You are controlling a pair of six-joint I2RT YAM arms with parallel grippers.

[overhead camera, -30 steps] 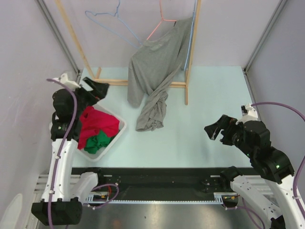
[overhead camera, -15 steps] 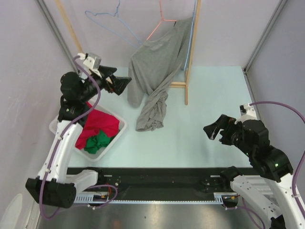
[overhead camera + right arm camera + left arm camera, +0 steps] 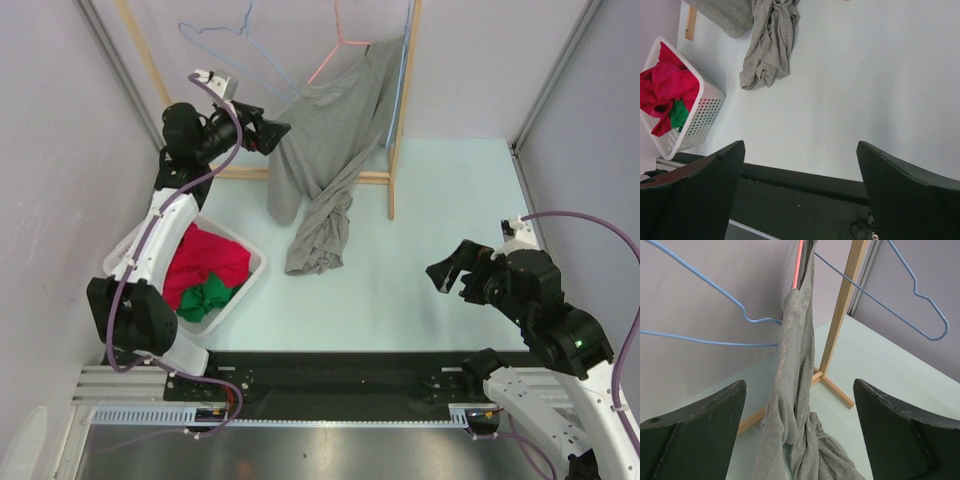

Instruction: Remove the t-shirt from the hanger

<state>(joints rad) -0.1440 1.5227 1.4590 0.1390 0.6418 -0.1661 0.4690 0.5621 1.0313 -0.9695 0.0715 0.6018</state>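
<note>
**Left arm up at the rack, shirt not yet touched**

In the last second my left claw (image 3: 274,135) has swung from above the white perforated plastic basket (image 3: 252,272) up to the wooden clothes rack (image 3: 401,120). It now sits just beside the left shoulder of the grey cotton t-shirt (image 3: 325,130). Its jaws are spread wide, and in the wrist view the shirt hangs between them, gripped by nothing.

The t-shirt itself has not moved. Its collar is draped over the thin pink wire hanger (image 3: 798,265), and its lower half is bunched on the pale green table (image 3: 450,190). The approach looks nearly done to me, and closing on the cloth is the step that remains.

My right claw (image 3: 450,272) has stayed low over the near right of the table, released and holding nothing (I am leaving it parked for now).

I can read no brand, label or writing on the shirt, basket or rack.
</note>
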